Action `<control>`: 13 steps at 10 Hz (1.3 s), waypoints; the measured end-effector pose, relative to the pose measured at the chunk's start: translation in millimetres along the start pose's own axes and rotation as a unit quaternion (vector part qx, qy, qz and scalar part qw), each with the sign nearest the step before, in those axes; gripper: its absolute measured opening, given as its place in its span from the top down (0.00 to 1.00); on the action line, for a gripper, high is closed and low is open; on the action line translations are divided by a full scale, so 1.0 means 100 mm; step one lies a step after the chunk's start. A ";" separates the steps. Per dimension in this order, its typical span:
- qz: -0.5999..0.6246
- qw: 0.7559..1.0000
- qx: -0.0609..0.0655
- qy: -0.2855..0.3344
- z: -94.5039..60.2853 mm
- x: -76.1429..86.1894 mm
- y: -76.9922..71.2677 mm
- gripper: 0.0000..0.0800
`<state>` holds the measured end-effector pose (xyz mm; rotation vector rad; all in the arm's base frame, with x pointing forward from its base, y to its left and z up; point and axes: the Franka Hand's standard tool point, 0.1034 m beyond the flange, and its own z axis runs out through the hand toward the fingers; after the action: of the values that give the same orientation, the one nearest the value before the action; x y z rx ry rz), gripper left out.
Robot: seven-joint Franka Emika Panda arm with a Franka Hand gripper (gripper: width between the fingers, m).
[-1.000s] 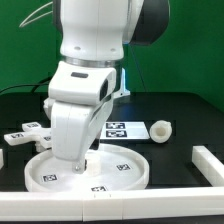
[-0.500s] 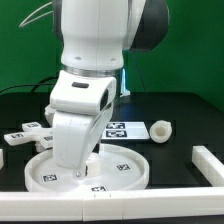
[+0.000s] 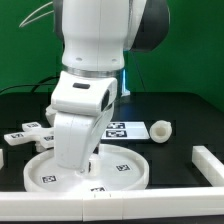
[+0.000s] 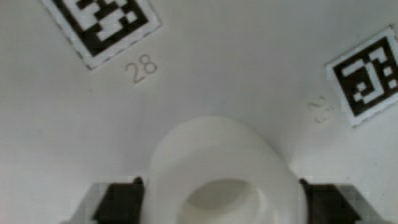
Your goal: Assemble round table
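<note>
The large rimmed disc top (image 3: 125, 168) lies flat at the front of the table. It fills the wrist view (image 4: 214, 90), where square markers show on it. My gripper (image 3: 85, 165) reaches down to its middle. A white hollow stub (image 4: 217, 170) rises from the disc between my fingers (image 4: 119, 200), and both pads lie against its sides. I cannot tell whether the stub is part of the disc. The short cylindrical leg (image 3: 160, 130) lies on the exterior view's right. The cross-shaped foot (image 3: 25, 132) lies on the exterior view's left, partly hidden by the arm.
The marker board (image 3: 125, 128) lies behind the disc. A long white edge bar (image 3: 205, 158) stands at the exterior view's right front. The arm's bulk hides the table's middle back.
The arm's lower part has hardly moved over the disc. The disc, leg and foot have not visibly moved.
</note>
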<state>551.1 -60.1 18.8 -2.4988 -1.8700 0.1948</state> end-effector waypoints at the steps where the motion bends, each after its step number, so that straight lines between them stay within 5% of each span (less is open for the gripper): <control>1: 0.000 1.000 0.000 0.000 0.00 0.00 0.00 0.49; 4: 0.005 1.000 0.000 0.000 0.00 0.02 0.00 0.49; 8: 0.029 1.000 0.004 -0.001 -0.03 0.37 -0.05 0.49; 13: 0.051 0.999 0.011 -0.008 -0.05 0.62 -0.12 0.49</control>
<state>557.6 3.0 18.8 -2.5881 -1.7363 0.2376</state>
